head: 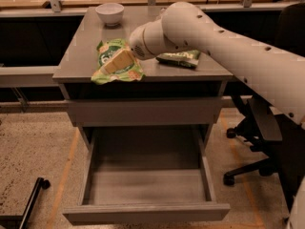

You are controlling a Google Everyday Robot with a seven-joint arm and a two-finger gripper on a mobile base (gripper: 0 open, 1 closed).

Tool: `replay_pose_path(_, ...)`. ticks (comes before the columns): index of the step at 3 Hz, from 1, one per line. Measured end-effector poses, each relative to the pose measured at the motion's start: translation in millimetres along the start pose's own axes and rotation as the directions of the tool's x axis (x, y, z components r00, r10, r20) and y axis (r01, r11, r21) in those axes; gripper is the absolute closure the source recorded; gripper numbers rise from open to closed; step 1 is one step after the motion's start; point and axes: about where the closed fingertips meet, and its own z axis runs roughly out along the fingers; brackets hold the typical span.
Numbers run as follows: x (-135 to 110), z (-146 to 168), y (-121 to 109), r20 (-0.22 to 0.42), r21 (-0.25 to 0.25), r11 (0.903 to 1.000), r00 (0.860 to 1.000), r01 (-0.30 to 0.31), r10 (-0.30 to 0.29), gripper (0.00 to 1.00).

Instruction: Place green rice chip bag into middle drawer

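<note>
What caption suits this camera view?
Gripper at the green rice chip bag on the cabinet top, middle drawer open below.

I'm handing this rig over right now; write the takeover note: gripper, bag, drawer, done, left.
Gripper: just over the green rice chip bag, reaching in from the right.
Bag: lying at the front left of the cabinet top.
Middle drawer: pulled open below, bag not in it.
Done: drawer open, gripper at the bag.
Left: lift the bag, lower it into the drawer, release.

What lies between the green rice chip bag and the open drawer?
In the camera view, the closed top drawer front lies there; the gripper hovers just over the bag.
</note>
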Motion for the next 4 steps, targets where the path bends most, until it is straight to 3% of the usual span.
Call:
replay_pose_path(3,50.3,52.6,-1.0,-0.077,-0.078,0.9935,0.994,-0.083,0.077,0.0)
replay_pose_path(4,58.4,63.0,1.6,-0.086,-0.099,0.9906,0.993,-0.094,0.086,0.25)
